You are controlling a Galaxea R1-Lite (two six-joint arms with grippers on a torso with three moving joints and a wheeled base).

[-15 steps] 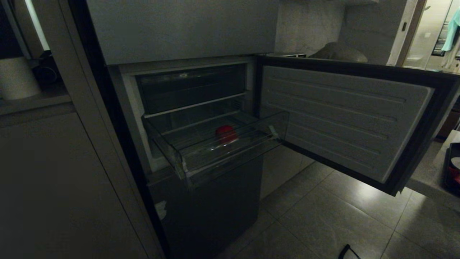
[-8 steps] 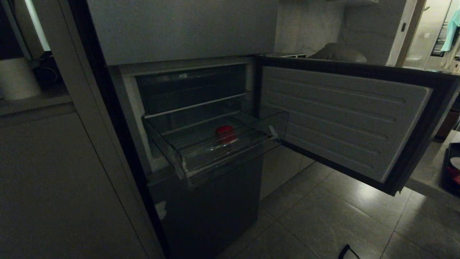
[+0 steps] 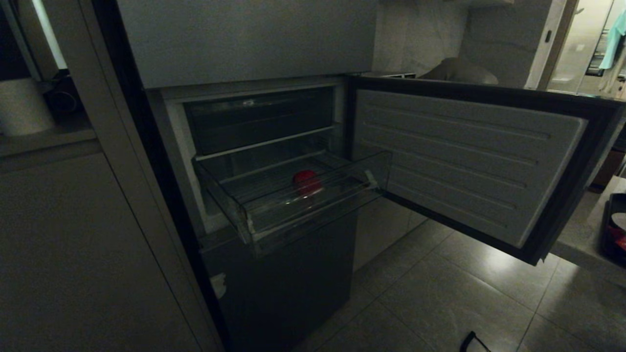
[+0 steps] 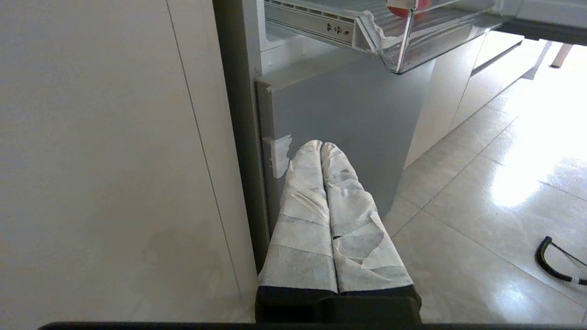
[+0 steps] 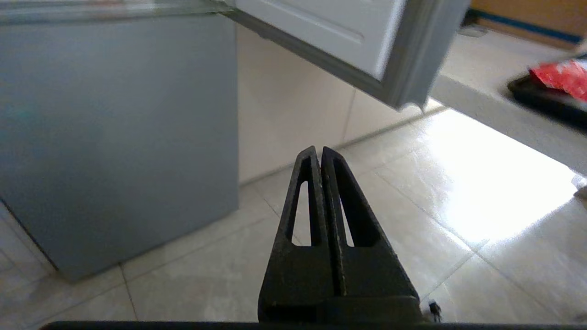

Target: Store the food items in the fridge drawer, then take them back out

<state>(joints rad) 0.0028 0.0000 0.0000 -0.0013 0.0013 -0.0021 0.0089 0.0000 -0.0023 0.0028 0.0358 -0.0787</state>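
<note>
**One red item in the drawer, both arms parked low**

The fridge [image 3: 274, 44] has its middle door [image 3: 469, 161] swung wide to the robot's right. The fridge drawer [image 3: 254, 230] is pulled out, clear plastic with a raised front lip. One food item [image 3: 307, 182], small, red and roundish, sits on the drawer floor near the middle, touching neither wall. Its red underside also shows through the drawer in the left wrist view.

More red stuff lies in a black tray [image 5: 541, 98] on the surface at the far right; whether that is the second food item can't be told.

Left gripper [image 4: 321, 145] hangs low in front of the bottom door panel [image 4: 348, 137], its cloth-wrapped fingers pressed together, empty. Right gripper [image 5: 319, 150] is down over the floor tiles [image 5: 481, 183], its black fingers closed, nothing between them. Neither shows in the head view.

Handling, as a guess: the item looks light and rigid enough, but round and probably smooth, so it may roll or squirt out of a pinch. Best taken from above, fingers straddling the widest part, coming in over the front lip. The drawer walls are thin plastic, so don't lean on them.

Versus a second ago: drawer, item and door sit in the same spots. The head view only drifted a touch.
</note>
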